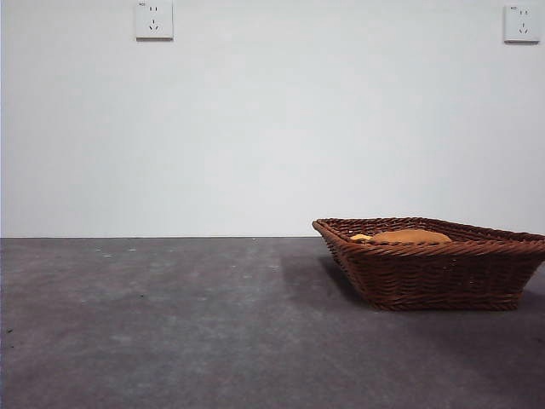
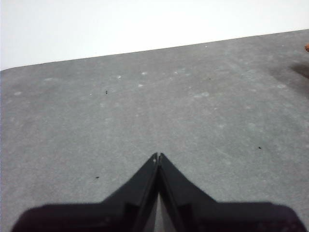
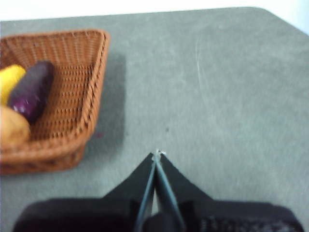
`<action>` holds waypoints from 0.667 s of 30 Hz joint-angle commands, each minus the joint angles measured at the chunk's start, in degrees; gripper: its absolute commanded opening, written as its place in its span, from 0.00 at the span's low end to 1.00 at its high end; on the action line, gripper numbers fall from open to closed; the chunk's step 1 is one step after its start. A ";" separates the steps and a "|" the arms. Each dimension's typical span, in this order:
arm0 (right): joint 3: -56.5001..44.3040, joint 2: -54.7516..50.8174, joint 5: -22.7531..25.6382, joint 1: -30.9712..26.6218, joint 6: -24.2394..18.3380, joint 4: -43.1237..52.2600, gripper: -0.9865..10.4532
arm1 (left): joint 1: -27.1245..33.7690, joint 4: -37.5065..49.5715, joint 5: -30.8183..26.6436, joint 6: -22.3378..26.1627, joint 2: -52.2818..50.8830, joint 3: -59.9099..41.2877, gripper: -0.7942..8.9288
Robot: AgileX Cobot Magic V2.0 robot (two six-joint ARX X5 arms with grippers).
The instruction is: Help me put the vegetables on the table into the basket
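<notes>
The woven brown basket [image 1: 430, 264] stands on the grey table [image 1: 170, 324] at the right of the front view. Over its rim an orange-brown potato-like lump [image 1: 409, 236] shows. The right wrist view looks into the basket [image 3: 72, 96]: a dark purple eggplant [image 3: 32, 90], a yellow corn cob [image 3: 9, 79] and the orange lump [image 3: 12, 126] lie inside together. My right gripper [image 3: 158, 154] is shut and holds nothing, over bare table beside the basket. My left gripper [image 2: 158, 155] is also shut with nothing in it, above bare table [image 2: 145, 106] away from the basket.
A white wall with two power sockets [image 1: 154, 20] rises behind the table's far edge. The table's rounded corner [image 3: 260, 12] shows in the right wrist view. Neither arm appears in the front view.
</notes>
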 commanded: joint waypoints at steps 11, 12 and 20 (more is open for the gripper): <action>-1.60 -4.68 0.00 -0.04 0.37 3.74 0.09 | 0.20 0.37 -0.13 0.66 0.87 -0.61 0.08; -1.60 -4.68 0.00 -0.04 0.37 3.72 0.09 | 0.20 0.37 -0.13 0.68 1.01 -0.61 0.08; -1.60 -4.68 0.00 -0.04 0.37 3.72 0.09 | 0.20 0.37 -0.13 0.68 1.09 -0.61 0.08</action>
